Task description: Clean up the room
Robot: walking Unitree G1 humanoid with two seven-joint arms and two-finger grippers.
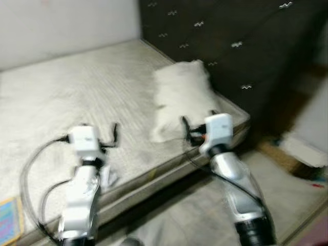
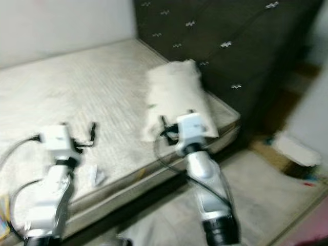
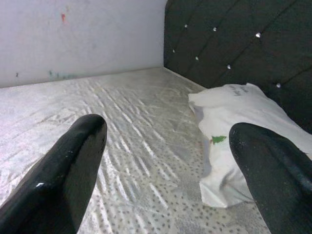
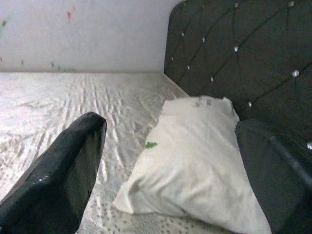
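Note:
A white pillow [image 1: 179, 97] lies on the pale mattress [image 1: 77, 92], close to the dark headboard. Its case carries a small green mark [image 4: 151, 145]. My right gripper [image 1: 199, 123] hovers open at the pillow's near end, over the corner of the bed, with nothing between its fingers [image 4: 73, 165]. Further left, my left gripper [image 1: 100, 134] is also open and empty above the mattress edge; the pillow [image 3: 234, 122] lies ahead of it and to one side. The head views are blurred.
A dark tufted headboard [image 1: 230, 36] stands behind the bed and a pale wall [image 1: 61, 25] runs along the far side. A small white scrap [image 1: 108, 178] lies on the mattress edge. A colourful item [image 1: 9, 220] sits at lower left. Boxes and clutter [image 1: 302, 148] lie on the floor to the right.

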